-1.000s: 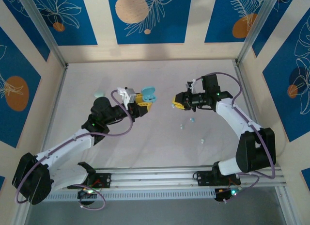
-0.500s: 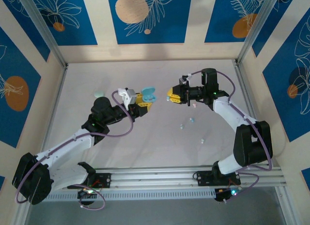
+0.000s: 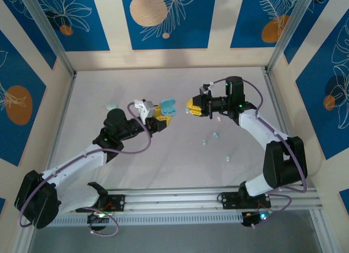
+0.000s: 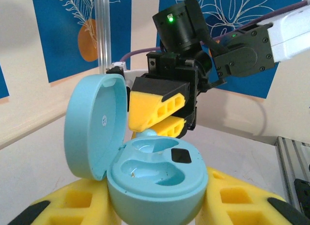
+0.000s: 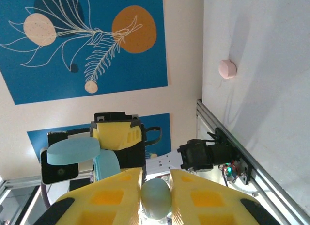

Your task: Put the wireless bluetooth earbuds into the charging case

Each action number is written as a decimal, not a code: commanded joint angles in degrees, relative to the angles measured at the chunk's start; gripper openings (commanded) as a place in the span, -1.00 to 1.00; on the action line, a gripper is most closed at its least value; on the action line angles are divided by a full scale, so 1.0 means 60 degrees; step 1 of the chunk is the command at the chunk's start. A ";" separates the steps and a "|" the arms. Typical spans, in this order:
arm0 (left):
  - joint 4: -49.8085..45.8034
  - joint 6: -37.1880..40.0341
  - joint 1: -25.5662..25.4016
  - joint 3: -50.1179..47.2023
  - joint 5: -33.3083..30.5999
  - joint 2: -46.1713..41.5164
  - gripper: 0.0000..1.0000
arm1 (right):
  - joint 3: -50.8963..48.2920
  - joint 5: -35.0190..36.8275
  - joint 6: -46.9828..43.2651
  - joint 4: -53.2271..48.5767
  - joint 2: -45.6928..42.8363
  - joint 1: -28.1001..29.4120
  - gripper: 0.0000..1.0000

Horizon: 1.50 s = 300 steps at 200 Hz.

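Observation:
My left gripper (image 3: 162, 112) is shut on the base of a pale blue charging case (image 4: 155, 179), held off the table with its lid (image 4: 92, 130) swung open and both wells showing, nothing in them. My right gripper (image 3: 190, 107) faces it from the right, shut on a pale blue earbud (image 5: 156, 198) pinched between its yellow fingers (image 5: 116, 193). In the left wrist view the right gripper (image 4: 160, 119) hangs just behind the case's far rim, the earbud (image 4: 147, 133) poking out at its tip close to the rear well.
Several loose earbuds lie on the white table right of centre: a pinkish one (image 3: 218, 118), a blue one (image 3: 216, 134) and two small ones (image 3: 205, 142) (image 3: 227, 157). A pale oval case (image 3: 112, 105) sits at the far left. Patterned walls enclose the table.
The right gripper has swung left and slightly up with the earbud, coming a little closer to the open case. The left arm and case have stayed put.

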 commanded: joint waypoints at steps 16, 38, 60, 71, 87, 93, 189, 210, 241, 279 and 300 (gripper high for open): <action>0.0435 0.0208 -0.0082 0.0252 0.0586 0.0206 -0.29 | 0.1116 0.0700 -0.2141 -0.1624 -0.1139 0.0286 -0.57; 0.0543 0.0166 -0.0085 0.0346 0.0655 0.0331 -0.29 | 0.1160 0.0942 -0.2607 -0.1605 -0.1489 0.0541 -0.58; 0.0756 0.0055 -0.0080 0.0363 0.0747 0.0427 -0.29 | 0.1423 0.1188 -0.3276 -0.2087 -0.1560 0.0933 -0.57; 0.0850 -0.0001 -0.0088 0.0369 0.0862 0.0478 -0.29 | 0.1608 0.1338 -0.3615 -0.2349 -0.1525 0.1129 -0.57; 0.0987 -0.0111 -0.0079 0.0370 0.0968 0.0509 -0.29 | 0.1834 0.1595 -0.3963 -0.2739 -0.1424 0.1350 -0.57; 0.1025 -0.0134 -0.0088 0.0361 0.0992 0.0516 -0.29 | 0.1913 0.1644 -0.4051 -0.2841 -0.1378 0.1414 -0.57; 0.1347 -0.0486 -0.0084 0.0391 0.1149 0.0523 -0.28 | 0.2251 0.1949 -0.4840 -0.3747 -0.1020 0.1787 -0.57; 0.1334 -0.0503 -0.0088 0.0424 0.1221 0.0529 -0.28 | 0.2254 0.2051 -0.4799 -0.3731 -0.1019 0.1852 -0.57; 0.1334 -0.0508 -0.0082 0.0443 0.1206 0.0568 -0.28 | 0.2203 0.2035 -0.4585 -0.3490 -0.1012 0.1931 -0.58; 0.1379 -0.0496 -0.0082 0.0429 0.1075 0.0538 -0.29 | 0.2295 0.2088 -0.4735 -0.3700 -0.1013 0.2006 -0.58; 0.1399 -0.0508 -0.0083 0.0419 0.1087 0.0530 -0.29 | 0.2351 0.2172 -0.4814 -0.3855 -0.0979 0.2022 -0.57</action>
